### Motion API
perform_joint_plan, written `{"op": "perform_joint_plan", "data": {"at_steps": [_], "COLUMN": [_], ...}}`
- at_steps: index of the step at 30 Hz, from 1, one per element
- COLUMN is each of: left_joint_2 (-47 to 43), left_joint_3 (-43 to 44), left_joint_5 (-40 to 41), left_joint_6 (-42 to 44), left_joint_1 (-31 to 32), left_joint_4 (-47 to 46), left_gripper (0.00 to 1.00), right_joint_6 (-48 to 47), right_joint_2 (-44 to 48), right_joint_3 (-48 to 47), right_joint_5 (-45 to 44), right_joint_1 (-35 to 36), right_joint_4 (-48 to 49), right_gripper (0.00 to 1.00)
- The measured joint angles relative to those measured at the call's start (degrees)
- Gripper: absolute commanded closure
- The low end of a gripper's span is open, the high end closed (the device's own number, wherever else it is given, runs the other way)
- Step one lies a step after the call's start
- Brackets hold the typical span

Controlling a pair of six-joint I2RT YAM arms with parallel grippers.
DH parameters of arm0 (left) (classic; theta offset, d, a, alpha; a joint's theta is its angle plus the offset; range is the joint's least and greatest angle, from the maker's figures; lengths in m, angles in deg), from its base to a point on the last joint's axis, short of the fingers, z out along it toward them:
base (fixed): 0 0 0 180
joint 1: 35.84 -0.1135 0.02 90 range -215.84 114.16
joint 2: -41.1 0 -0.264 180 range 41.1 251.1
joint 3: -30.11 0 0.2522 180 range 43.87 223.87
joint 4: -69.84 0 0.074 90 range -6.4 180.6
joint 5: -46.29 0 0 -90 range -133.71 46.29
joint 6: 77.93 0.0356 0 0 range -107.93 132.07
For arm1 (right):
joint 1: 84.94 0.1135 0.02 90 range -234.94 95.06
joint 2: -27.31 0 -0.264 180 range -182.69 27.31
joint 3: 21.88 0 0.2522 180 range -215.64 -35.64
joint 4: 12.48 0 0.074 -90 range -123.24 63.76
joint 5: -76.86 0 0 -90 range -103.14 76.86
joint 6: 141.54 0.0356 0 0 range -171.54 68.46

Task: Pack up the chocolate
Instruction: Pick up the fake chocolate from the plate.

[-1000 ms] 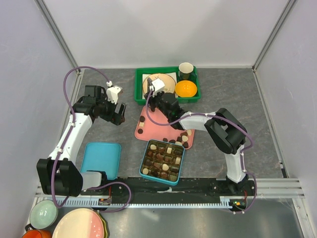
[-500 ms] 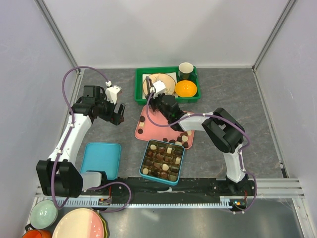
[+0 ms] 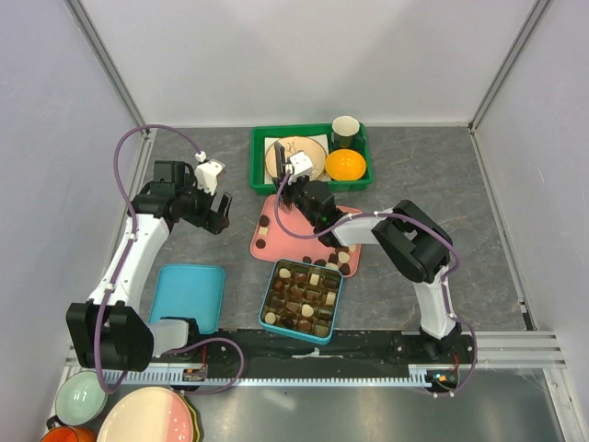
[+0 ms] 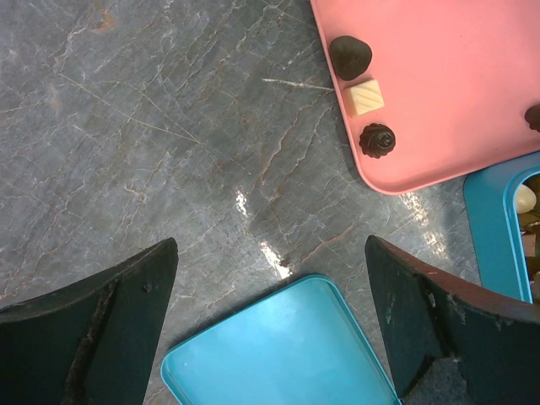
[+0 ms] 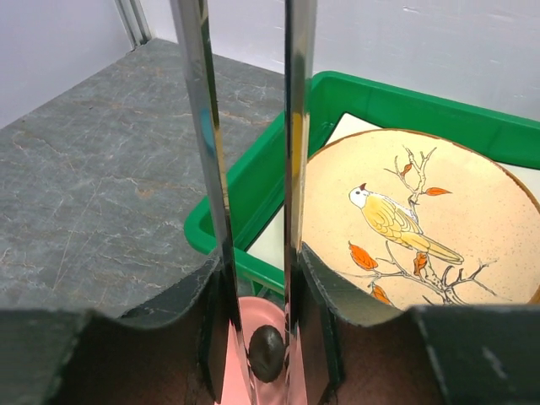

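While left gripper stays wide open, empty, right gripper has narrowed around metal tongs; grip unclear

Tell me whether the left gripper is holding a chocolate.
No: the left gripper stands wide open, only table and the blue lid showing between its jaws.

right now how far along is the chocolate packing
Done: the box is mostly filled with chocolates. In hand: the right gripper has its jaws either side of metal tongs, over a dark chocolate on the pink tray. Left: several loose chocolates on that tray; the left gripper hangs open, empty; the lid is off.
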Motion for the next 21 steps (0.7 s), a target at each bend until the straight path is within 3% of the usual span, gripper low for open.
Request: {"op": "perform_joint_plan", "data": {"at_steps": [11, 15, 21], "left_joint_2": [-0.48, -0.59, -0.66], "left_joint_3": [-0.09, -0.09, -0.2], "left_joint_5": [0.22, 0.24, 0.57], "left_joint_6": [0.22, 0.24, 0.24], "left_joint_1": [-0.2, -0.2, -0.22], "left_joint_4": [0.02, 0.02, 0.02], "left_gripper": [0.01, 0.01, 0.01], "right_joint_6": [-0.81, -1.36, -1.33], "right_joint_2": [3.26, 12.7, 36.26], "right_joint_3": [7.23, 14.75, 22.01], "right_joint_5": [-0.87, 0.94, 8.07], "right_joint_1": [0.7, 0.81, 1.05], "right_joint_4": [6.1, 3.41, -8.11], "right_gripper": [0.68, 0.69, 0.71]}}
